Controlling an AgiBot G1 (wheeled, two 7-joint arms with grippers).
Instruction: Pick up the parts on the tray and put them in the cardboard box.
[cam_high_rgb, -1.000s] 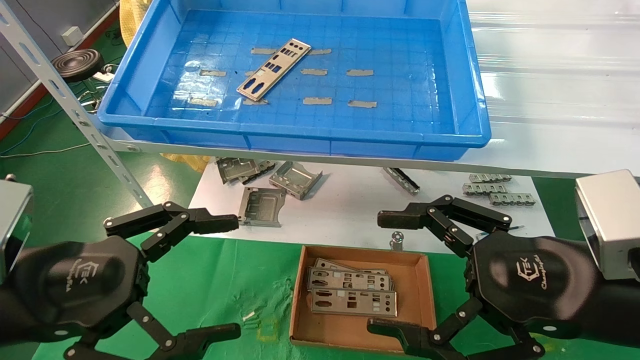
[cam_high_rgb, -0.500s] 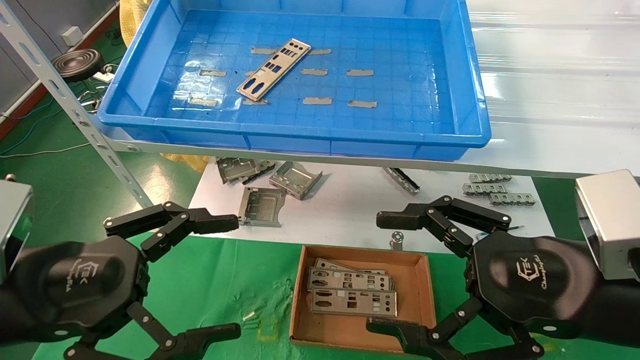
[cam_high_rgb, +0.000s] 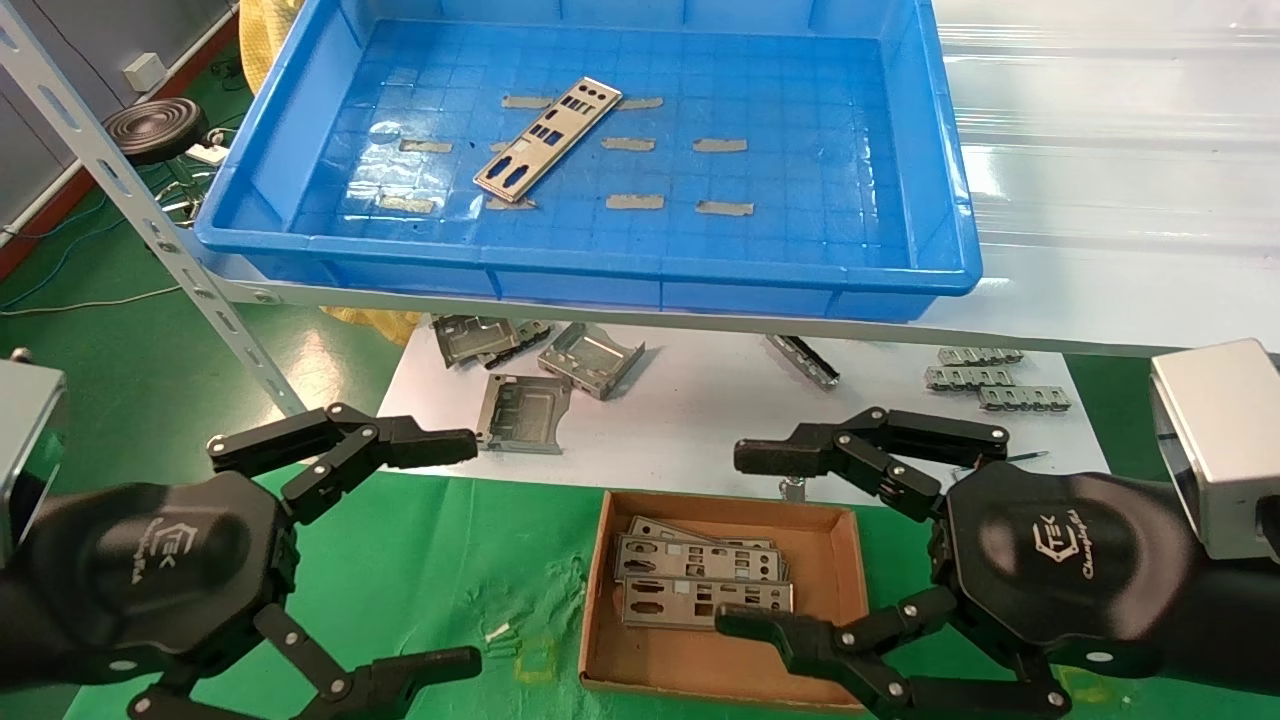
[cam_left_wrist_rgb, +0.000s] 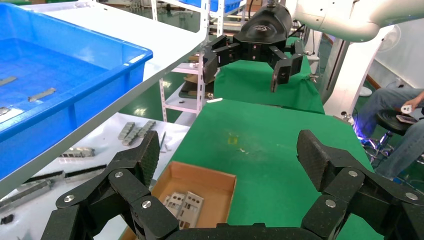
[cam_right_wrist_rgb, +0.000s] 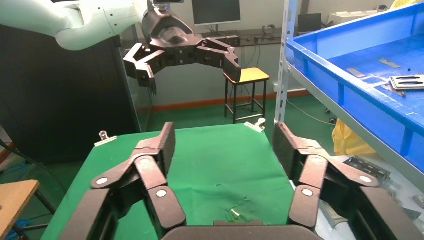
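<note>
One silver part (cam_high_rgb: 547, 138) lies slantwise on the floor of the blue tray (cam_high_rgb: 590, 270) on the shelf; it also shows at the edge of the right wrist view (cam_right_wrist_rgb: 407, 82). Below, the cardboard box (cam_high_rgb: 650, 655) on the green cloth holds three overlapping parts (cam_high_rgb: 705, 590), also seen from the left wrist (cam_left_wrist_rgb: 182, 205). My right gripper (cam_high_rgb: 732, 540) hangs open over the box's right side, holding nothing. My left gripper (cam_high_rgb: 472, 552) is open and empty over the cloth, left of the box.
Folded grey brackets (cam_high_rgb: 525, 410) and toothed strips (cam_high_rgb: 980, 375) lie on a white sheet under the shelf. A perforated metal upright (cam_high_rgb: 150, 220) slants down at the left. A seated person (cam_left_wrist_rgb: 400, 120) is beyond the green table.
The right gripper's fingers have drawn a little closer together and shifted slightly left over the box. The left gripper and the parts have not moved.
</note>
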